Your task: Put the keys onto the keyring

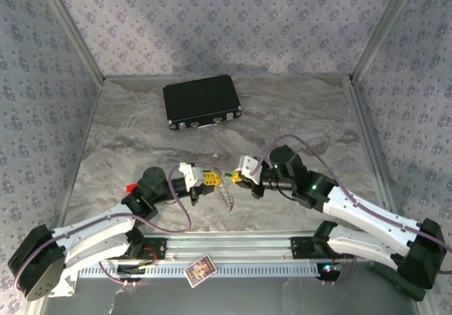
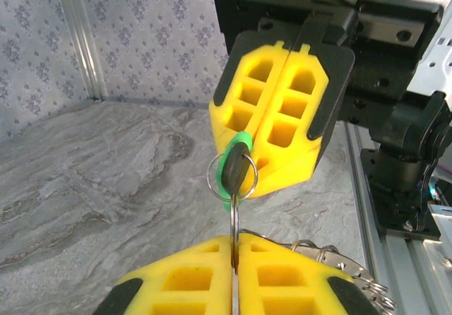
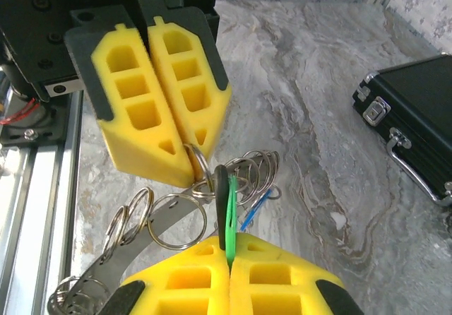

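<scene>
1. Yellow pads of right gripper are pinching the green key, jaws closed on it
2. Left gripper is clamping one loop of the keyring, both meeting above the table
3. Green key is touching the loop; threading is looking unfinished
4. Blue key is dangling among the rings, probably done, hard to confirm

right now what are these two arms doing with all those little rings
The left gripper is pinching the keyring by one ring, and the right gripper grips the green key, holding it at that ring. The blue key shows among the other rings. Whether the green key is threaded on yet, I can't tell.
</scene>
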### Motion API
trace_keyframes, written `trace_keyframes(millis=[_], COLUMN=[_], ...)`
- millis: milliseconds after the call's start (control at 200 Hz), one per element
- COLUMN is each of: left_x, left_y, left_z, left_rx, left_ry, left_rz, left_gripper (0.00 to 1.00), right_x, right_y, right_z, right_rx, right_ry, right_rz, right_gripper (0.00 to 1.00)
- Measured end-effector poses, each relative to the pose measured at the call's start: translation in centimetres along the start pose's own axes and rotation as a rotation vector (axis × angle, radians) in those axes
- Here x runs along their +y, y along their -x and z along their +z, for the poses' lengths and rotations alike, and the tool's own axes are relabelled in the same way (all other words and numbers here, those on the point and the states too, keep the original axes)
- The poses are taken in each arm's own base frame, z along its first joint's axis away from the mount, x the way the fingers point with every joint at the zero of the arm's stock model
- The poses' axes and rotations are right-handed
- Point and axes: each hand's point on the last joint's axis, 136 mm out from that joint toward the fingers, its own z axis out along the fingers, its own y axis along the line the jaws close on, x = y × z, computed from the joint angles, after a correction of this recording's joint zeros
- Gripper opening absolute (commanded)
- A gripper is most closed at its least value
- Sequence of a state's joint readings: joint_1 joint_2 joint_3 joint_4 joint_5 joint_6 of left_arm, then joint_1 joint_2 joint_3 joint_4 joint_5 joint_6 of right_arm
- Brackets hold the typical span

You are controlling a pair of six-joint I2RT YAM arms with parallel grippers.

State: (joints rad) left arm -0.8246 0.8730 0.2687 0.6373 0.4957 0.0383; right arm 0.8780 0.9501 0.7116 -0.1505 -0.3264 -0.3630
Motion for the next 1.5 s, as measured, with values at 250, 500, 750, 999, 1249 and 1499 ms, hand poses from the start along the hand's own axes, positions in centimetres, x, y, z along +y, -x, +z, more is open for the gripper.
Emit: trace_keyframes(millis=[250,500,750,999,1249,1499], left_x=[0.9,3.6,8.7,12.0,13.0,13.4], left_y=[-0.8,0.9,0.6,1.1,0.9,-0.3], left_z=[-0.2,-4.2,-9.8,-14.7,-16.7,-16.9], left_rx=[0.038,-0.012,-0.008,0.033,0.027,0.039], left_ry=[0.062,0.316,0.722,1.016,1.132,1.161], left_rz=[-0.023,-0.055,-0.093,-0.141,-0.198,-0.245], left_gripper=[0.38,0.52,0.60,0.60,0.60,0.60], right_x=[-1.3,-3.3,-1.5,-0.2,-3.5,-7.3], right_y=[-0.3,-3.4,-1.4,3.2,-2.3,-10.7], right_z=[-0.5,-0.6,3.3,10.4,14.0,12.1], right_rx=[0.108,0.294,0.290,0.125,0.255,0.528], right_ry=[-0.051,-0.155,-0.054,0.029,-0.086,-0.182], right_rz=[-0.031,-0.024,-0.064,-0.041,-0.007,-0.083], right_gripper=[0.00,0.00,0.00,0.00,0.00,0.00])
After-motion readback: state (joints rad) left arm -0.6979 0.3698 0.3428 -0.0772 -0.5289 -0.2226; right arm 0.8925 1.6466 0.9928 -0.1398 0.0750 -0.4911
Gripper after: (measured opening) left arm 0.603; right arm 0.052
